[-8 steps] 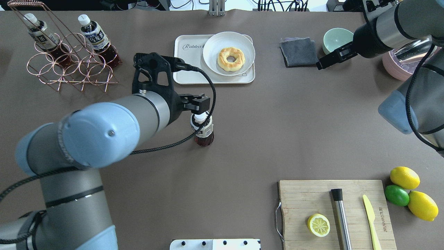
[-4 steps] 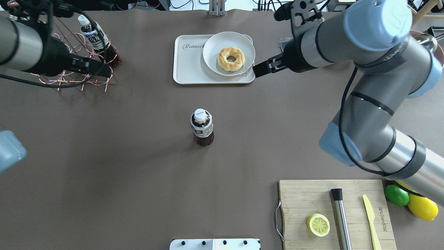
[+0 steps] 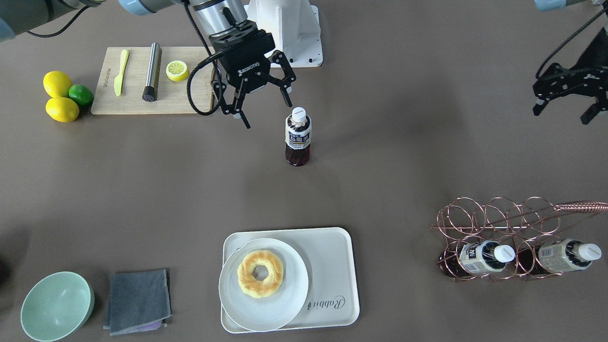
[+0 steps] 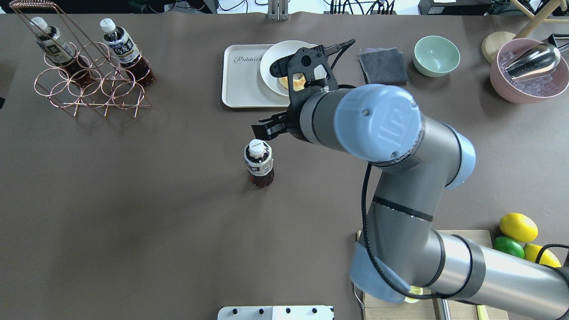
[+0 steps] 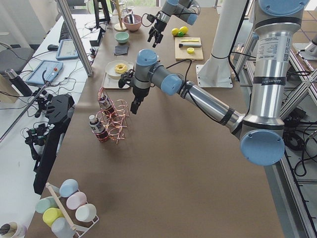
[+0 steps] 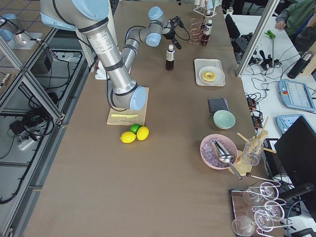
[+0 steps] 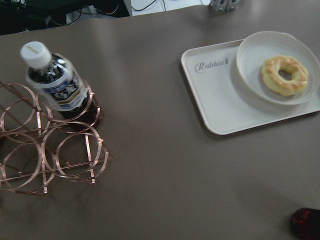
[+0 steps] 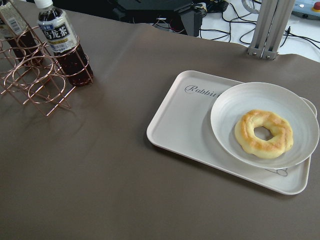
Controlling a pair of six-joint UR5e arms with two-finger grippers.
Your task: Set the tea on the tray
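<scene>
- My right gripper (image 3: 267, 113) hung with its fingers spread wide and nothing between them. It was just beside the white cap of the bottle of tea (image 3: 298, 137), not touching it.
- My left gripper (image 3: 564, 110) was also spread and empty, well away at the left end of the table (image 3: 142, 190), near the wire rack (image 3: 494, 219).
- The bottle of tea stood upright and alone in the middle of the table, well apart from the tray (image 3: 332, 266) at the far side. It was not yet on it.
- I judged the main risk to be the bottle's shape. It was tall and narrow on a small base, so a fingertip clipping the cap on the way in could topple it. Being round, it would then roll.
- Its clear plastic wall and glossy printed label looked slick, so a grip taken too high or too lightly could let it slip or swing.
- The tray was smooth and cream-white, with rounded corners and a raised rim. A round white plate (image 3: 235, 304) holding a doughnut (image 3: 260, 273) filled the tray's right part and reached past the rim. Only a bare strip was left on the tray's left side.
- Setting the base on the plate's edge or on the rim would leave the bottle tilted and apt to fall.
- The rack was thin coppery wire rings, with two other bottles (image 3: 479, 257) leaning in it. They looked alike, so a mix-up was possible.
</scene>
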